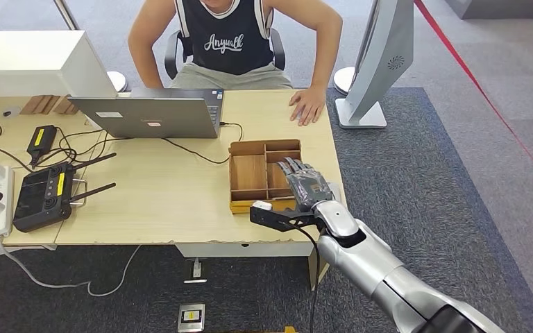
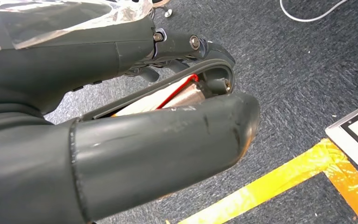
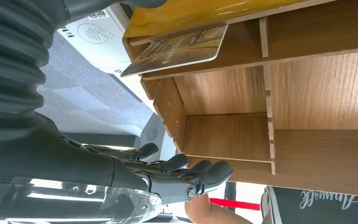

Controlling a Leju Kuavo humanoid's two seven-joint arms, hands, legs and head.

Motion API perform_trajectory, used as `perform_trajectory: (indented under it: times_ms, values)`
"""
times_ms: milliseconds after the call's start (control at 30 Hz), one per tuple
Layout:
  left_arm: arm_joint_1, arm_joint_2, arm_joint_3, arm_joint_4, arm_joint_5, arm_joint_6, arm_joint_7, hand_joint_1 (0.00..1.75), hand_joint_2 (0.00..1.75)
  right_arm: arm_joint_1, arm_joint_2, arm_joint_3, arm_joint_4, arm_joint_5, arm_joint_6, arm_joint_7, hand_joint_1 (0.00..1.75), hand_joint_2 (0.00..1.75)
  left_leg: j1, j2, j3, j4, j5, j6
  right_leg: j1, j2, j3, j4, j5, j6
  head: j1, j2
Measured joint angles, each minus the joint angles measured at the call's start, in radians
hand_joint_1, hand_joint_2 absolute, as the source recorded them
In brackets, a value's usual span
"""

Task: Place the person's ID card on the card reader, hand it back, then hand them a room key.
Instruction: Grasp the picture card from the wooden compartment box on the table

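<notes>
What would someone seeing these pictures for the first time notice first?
Probably the silver arm reaching in from the lower right, its right hand spread over the wooden tray at the desk's near right edge. Next, the person seated across the desk behind the laptop, one palm flat on the desktop. Up close, a card lies in a tray compartment.

A laptop [image 1: 154, 116] and a black controller [image 1: 41, 196] lie on the table [image 1: 159, 208].
</notes>
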State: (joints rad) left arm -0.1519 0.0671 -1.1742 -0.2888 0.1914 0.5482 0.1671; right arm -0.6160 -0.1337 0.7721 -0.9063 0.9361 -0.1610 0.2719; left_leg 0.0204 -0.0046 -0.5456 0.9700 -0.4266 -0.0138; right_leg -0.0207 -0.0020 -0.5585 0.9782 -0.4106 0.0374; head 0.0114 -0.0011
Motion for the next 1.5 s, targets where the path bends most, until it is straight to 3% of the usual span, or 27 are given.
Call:
perform_trajectory:
  times_ms: [467,500,633,667,1200,1500]
  values:
    - [0.003,-0.001,0.0,0.0,0.0,0.003,0.004,0.0,0.0,0.011,-0.012,0.007,0.031,-0.008,-0.007,-0.008,0.0,1.75,0.0,0.0,0.0,0.0,0.0,0.0,0.0,0.0,0.0,0.0,0.0,0.0,0.0,0.0]
    - [0.003,-0.001,0.0,0.0,0.0,0.004,0.005,0.0,0.0,0.013,-0.011,0.008,0.034,-0.008,-0.008,-0.01,0.08,1.75,0.0,0.0,0.0,0.0,0.0,0.0,0.0,0.0,0.0,0.0,0.0,0.0,0.0,0.0]
    - [0.005,-0.002,0.0,0.0,-0.002,0.006,0.008,0.0,0.0,0.015,-0.011,0.013,0.042,-0.009,-0.01,-0.014,1.64,1.75,0.0,0.0,0.0,0.0,0.0,0.0,0.0,0.0,0.0,0.0,0.0,0.0,0.0,0.0]
    - [0.005,-0.003,0.0,0.0,-0.002,0.006,0.008,0.0,0.0,0.015,-0.011,0.013,0.045,-0.009,-0.009,-0.015,1.71,1.75,0.0,0.0,0.0,0.0,0.0,0.0,0.0,0.0,0.0,0.0,0.0,0.0,0.0,0.0]
    - [0.008,-0.004,0.0,0.0,-0.006,0.006,0.009,0.0,0.0,0.015,-0.005,0.014,0.068,-0.02,-0.008,-0.027,1.75,1.75,0.0,0.0,0.0,0.0,0.0,0.0,0.0,0.0,0.0,0.0,0.0,0.0,0.0,0.0]
    - [0.009,-0.006,0.0,0.0,-0.008,0.006,0.009,0.0,0.0,0.014,0.01,0.017,0.071,-0.021,-0.007,-0.037,1.61,1.75,0.0,0.0,0.0,0.0,0.0,0.0,0.0,0.0,0.0,0.0,0.0,0.0,0.0,0.0]
